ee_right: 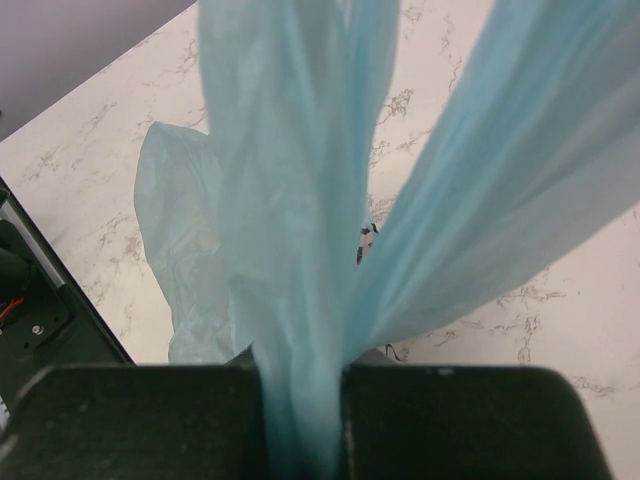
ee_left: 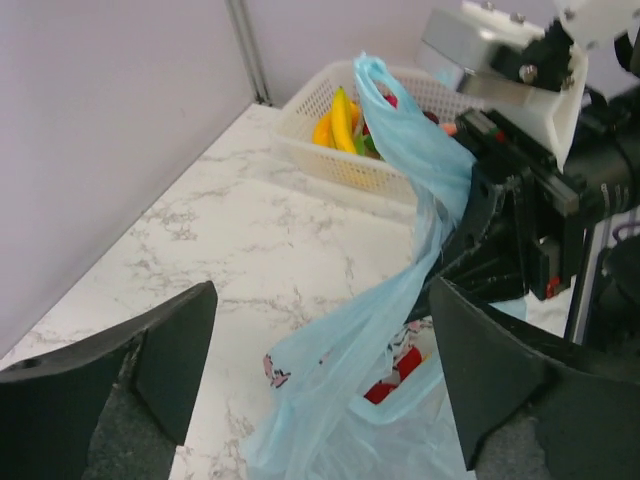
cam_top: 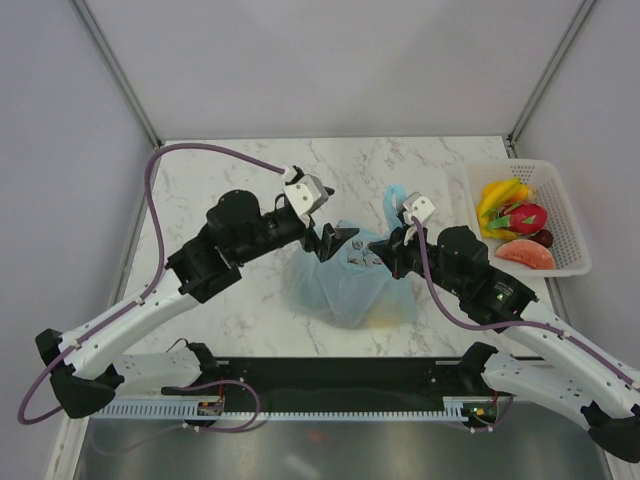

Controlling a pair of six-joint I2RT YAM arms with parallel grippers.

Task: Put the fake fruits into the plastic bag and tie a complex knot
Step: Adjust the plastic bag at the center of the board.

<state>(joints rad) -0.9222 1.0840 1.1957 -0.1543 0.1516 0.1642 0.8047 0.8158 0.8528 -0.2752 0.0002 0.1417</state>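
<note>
Left pincer [ee_left: 320,340] stands open. A handle strand of the plastic bag [ee_left: 420,150] runs diagonally between its jaws, rising ahead-right toward the right pincer [ee_right: 305,400], which is clamped on bag film. The left arm is judged nearer for a regrasp.

left end effector [ee_left: 315,300] spread wide, plastic bag [ee_left: 345,385] between, bananas [ee_left: 340,120] in basket [ee_left: 345,168]

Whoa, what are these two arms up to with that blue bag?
Two robot arms are working on a light-blue plastic bag in the middle of the table. The right gripper is pinching a bunched strip of it, while the left gripper stands open at the bag, gripping nothing. Several toy fruits lie in the white basket off to the side, not in the bag.
</note>
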